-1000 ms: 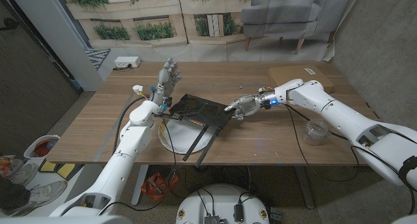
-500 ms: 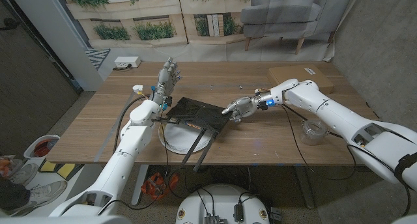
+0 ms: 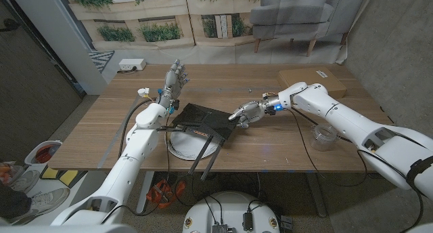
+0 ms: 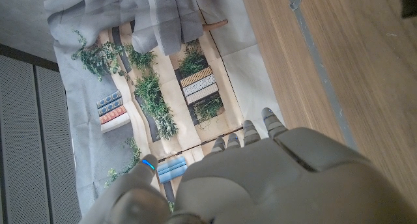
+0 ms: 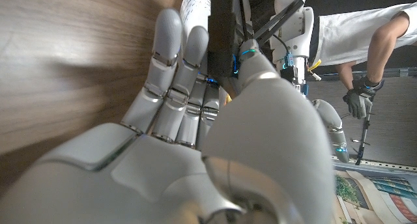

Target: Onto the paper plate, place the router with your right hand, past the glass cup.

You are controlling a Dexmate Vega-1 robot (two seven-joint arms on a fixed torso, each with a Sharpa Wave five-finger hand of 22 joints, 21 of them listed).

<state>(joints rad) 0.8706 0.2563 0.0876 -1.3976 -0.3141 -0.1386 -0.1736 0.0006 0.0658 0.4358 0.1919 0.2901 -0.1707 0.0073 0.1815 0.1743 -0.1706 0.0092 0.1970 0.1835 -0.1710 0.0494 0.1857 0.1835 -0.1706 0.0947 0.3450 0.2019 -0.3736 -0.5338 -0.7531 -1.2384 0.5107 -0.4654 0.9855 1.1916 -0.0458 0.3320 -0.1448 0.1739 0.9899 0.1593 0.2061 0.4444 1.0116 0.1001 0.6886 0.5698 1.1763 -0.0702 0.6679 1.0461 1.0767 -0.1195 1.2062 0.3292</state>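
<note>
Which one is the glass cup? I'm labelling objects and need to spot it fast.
Start at the wooden table and go to its near edge on the robot's right, beneath the right forearm. The glass cup stands there alone, small and see-through, unlike the flat black router and white paper plate.

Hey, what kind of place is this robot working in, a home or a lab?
Probably a lab or studio staged as a living room: the plant-and-shelf wall behind the wooden table looks like a printed backdrop, the grey armchair is printed on it too, and a person's gloved hand holds a controller.
</note>
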